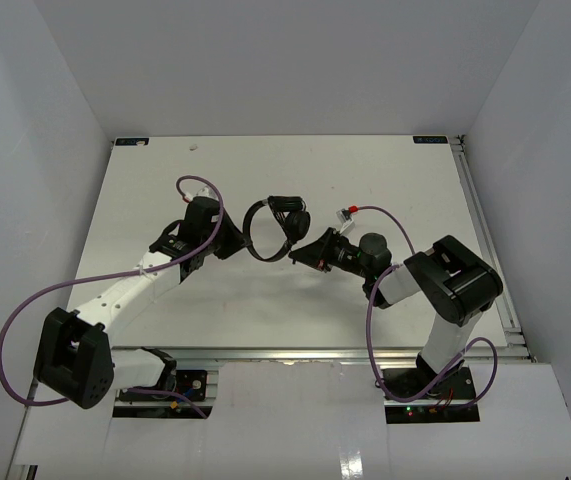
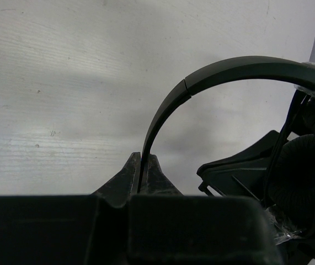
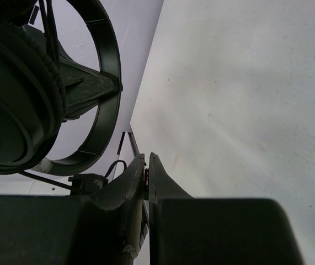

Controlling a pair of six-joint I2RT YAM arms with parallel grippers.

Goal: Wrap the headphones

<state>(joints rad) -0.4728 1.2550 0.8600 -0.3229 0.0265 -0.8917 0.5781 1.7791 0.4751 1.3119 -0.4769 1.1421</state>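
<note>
The black headphones [image 1: 275, 228] hang in the air above the middle of the white table [image 1: 265, 170], between my two grippers. My left gripper [image 1: 237, 240] is shut on the thin headband [image 2: 240, 69], which rises out of the jaws [image 2: 144, 160] and arcs right to an earcup [image 2: 303, 176]. My right gripper [image 1: 300, 255] is just right of the earcups, jaws closed [image 3: 147, 160]. In the right wrist view the padded earcup [image 3: 14, 99] and headband [image 3: 110, 83] fill the upper left. The thin black cable [image 3: 44, 178] runs from under the earcup towards my right jaws and vanishes behind a finger.
Purple robot cables [image 1: 390, 215] loop over both arms [image 1: 200, 183]. A small white and red connector [image 1: 345, 212] sits by the right arm. A metal rail [image 1: 485, 230] runs along the table's right edge. White walls enclose the table on three sides.
</note>
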